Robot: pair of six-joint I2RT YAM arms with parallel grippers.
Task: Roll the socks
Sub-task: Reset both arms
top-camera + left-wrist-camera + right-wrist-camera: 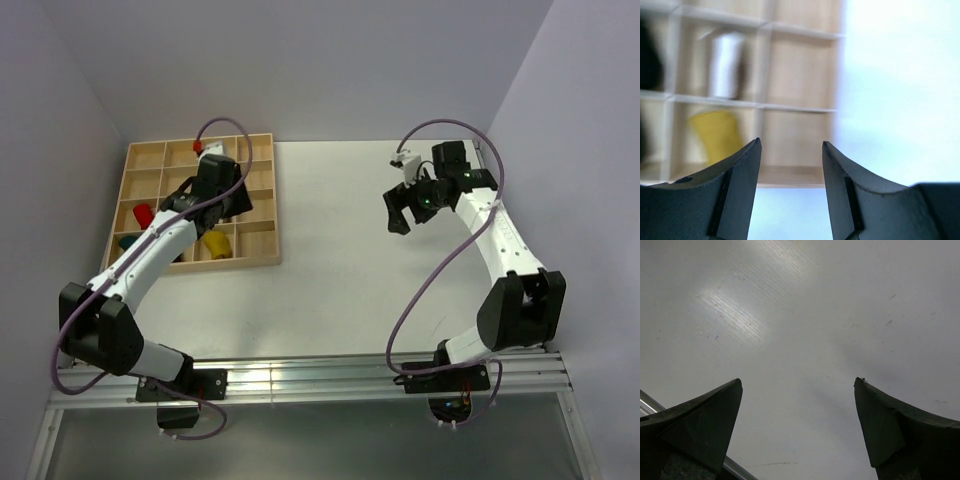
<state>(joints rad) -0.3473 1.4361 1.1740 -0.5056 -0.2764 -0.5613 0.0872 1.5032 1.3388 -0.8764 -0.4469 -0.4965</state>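
Top view: a wooden tray (256, 240), divided into a grid of compartments, sits on the left part of the bench (360, 250), close to the back-left corner. The left arm reaches over the tray. The right arm is out over the bench, well apart from the tray.

Left claw (791, 142): fingers parted, nothing between them. It hangs over the right-hand side of the tray. Through the gap, the wrist view shows the wood floor of one compartment, with the tray's edge and the white bench to the right.

Socks, all lying in the tray and none touched by either claw:
- yellow sock (717, 132): a stubby roll in the compartment just left of the one seen between the fingers. The top view puts it in the tray's near row.
- white sock (726, 65): an upright roll in the compartment directly above the yellow one in the wrist view. It is darker along its right side and blurred.
- red sock (143, 215): in the left column, one row behind the near row.
- teal sock (127, 243): in the left column, near row, just in front of the red one.
- dark shape (647, 55): at the left edge of the wrist view, too blurred to identify.

Right claw (798, 381): fingers spread wide, holding nothing. The grey-white bench lies below it, with a streak of glare on the surface.
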